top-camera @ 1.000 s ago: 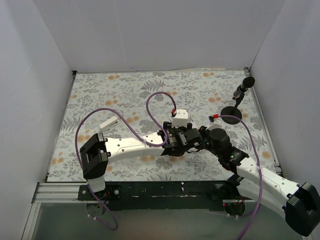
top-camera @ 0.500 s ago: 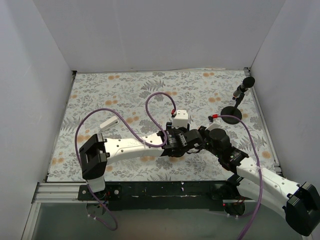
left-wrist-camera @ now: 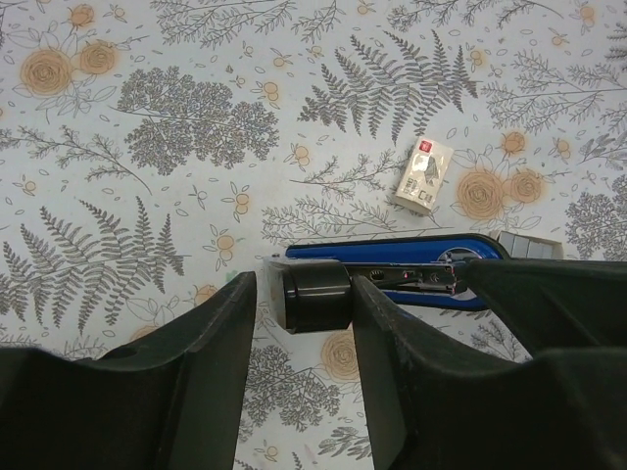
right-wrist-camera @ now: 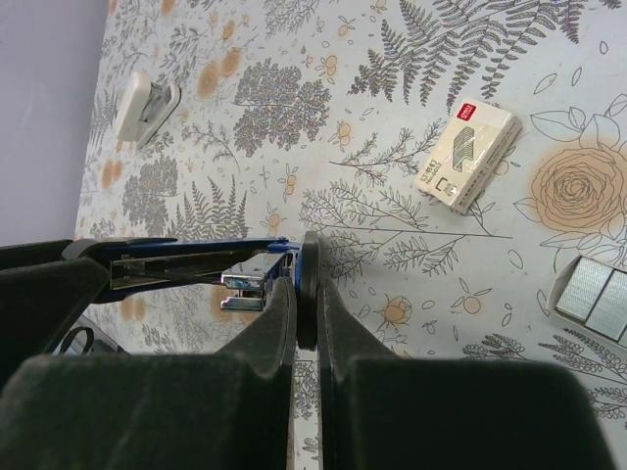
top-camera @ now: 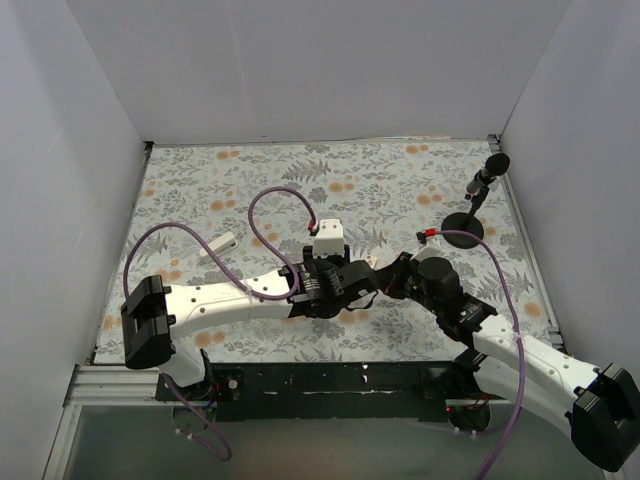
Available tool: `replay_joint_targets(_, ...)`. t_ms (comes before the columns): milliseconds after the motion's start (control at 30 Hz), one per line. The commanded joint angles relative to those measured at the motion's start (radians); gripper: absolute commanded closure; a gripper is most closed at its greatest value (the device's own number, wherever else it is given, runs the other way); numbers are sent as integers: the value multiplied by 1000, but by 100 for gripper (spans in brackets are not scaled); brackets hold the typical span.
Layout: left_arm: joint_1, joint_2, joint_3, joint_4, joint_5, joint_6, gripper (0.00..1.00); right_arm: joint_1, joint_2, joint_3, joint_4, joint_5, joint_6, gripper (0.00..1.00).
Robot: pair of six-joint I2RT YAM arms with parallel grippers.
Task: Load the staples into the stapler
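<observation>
Just beside stapler (left-wrist-camera: 392, 248), staple box (left-wrist-camera: 422, 174).

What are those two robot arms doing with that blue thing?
They are getting a blue stapler ready to be filled. The right gripper is pinched shut on a thin black part at one end of it, and the silvery rail inside shows. The left gripper straddles the stapler's other, black end; I cannot tell if it is squeezing. The staples lie loose on the flowery mat, near a small staple box, so nothing is loaded yet.
</observation>
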Motion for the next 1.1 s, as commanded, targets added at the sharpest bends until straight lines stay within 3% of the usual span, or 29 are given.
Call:
replay_joint_targets(0, 31, -25, -78, -70, -44, -46, 58, -5, 8, -9, -111, 66, -61, 99)
replay_joint_targets(500, 117, -117, -273, -148, -84, -188, 60, -5, -12, -15, -117, 67, -61, 99)
replay_joint_targets(733, 159, -142, -411, -70, -32, -227, 60, -5, -6, -21, -97, 54, -62, 99)
replay_joint_targets(1067, 184, -59, -459, 62, 27, -232, 60, -5, 6, -51, -65, 37, -64, 99)
